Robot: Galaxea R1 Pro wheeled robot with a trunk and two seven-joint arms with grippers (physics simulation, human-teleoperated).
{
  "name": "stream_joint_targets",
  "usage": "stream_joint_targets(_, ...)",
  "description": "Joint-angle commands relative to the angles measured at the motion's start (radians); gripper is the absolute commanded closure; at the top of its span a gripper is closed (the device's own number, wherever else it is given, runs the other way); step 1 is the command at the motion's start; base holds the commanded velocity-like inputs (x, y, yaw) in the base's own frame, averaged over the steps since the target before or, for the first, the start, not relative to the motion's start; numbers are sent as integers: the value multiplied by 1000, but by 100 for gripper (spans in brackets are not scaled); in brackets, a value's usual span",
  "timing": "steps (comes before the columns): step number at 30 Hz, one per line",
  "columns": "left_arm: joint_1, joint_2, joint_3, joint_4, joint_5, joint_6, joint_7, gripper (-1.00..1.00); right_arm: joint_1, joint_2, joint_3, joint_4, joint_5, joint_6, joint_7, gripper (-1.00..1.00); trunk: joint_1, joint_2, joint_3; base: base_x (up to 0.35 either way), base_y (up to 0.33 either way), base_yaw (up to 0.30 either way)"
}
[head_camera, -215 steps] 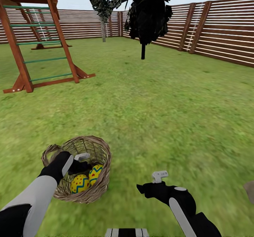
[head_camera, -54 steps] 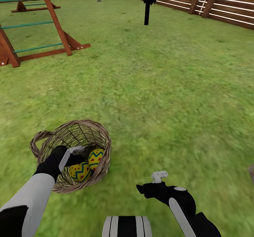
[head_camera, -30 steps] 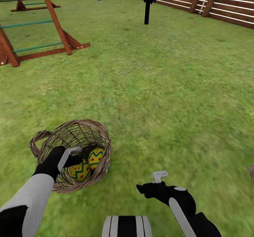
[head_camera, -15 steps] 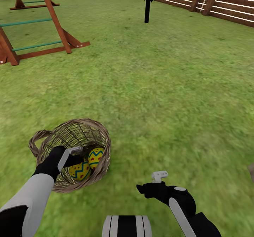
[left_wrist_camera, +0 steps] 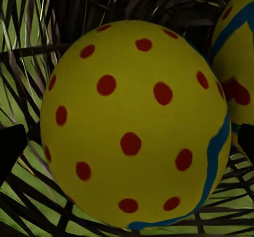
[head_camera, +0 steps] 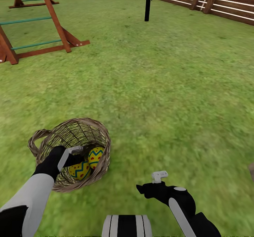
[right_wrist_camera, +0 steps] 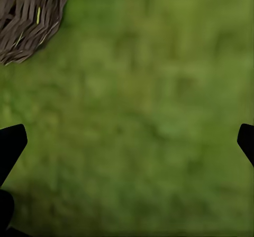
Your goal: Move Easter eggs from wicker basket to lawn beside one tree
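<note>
Nothing out yet: eggs in basket, left gripper spread around one, right gripper spread over lawn.

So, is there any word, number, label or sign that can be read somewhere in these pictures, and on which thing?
None: no words, numbers or brand marks.
The Easter eggs carry only red dots and blue zigzag bands.
The wicker basket, wooden fence and play frame are bare.
</note>
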Motion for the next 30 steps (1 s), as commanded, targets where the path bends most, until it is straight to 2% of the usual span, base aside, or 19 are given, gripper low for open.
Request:
stream_joint_targets(1,0,0,2,-1,8,4,3,-100,-1,-1,2,-1,-11,2,-10,-100,0,-1,-5,0,0,0)
stream_joint_targets(7,0,1,2,-1,8,4,3,-100,0,-1,1,-1,-11,2,-10,-100,1,-1,-8,0,0,0)
stream_joint_targets(10,0,1,2,-2,8,4,3,-100,-1,-1,1,-1,-11,2,-9,-100,2,-1,-20,0,0,0)
stream_joint_targets(17,0,1,2,-2,8,4,3,-100,-1,-1,0,-1,-11,2,-9,-100,2,-1,-20,0,0,0)
stream_joint_targets(22,0,0,2,-3,8,4,2,-100,-1,-1,0,-1,-11,2,-9,-100,4,-3,-39,0,0,0)
stream_joint_targets(28,0,-1,2,-3,8,3,2,-100,-1,-1,0,-1,-11,2,-9,-100,4,-3,-39,0,0,0)
stream_joint_targets(30,0,-1,3,-3,8,4,2,-100,-1,-1,0,-1,-11,2,-9,-100,5,-3,-47,0,0,0)
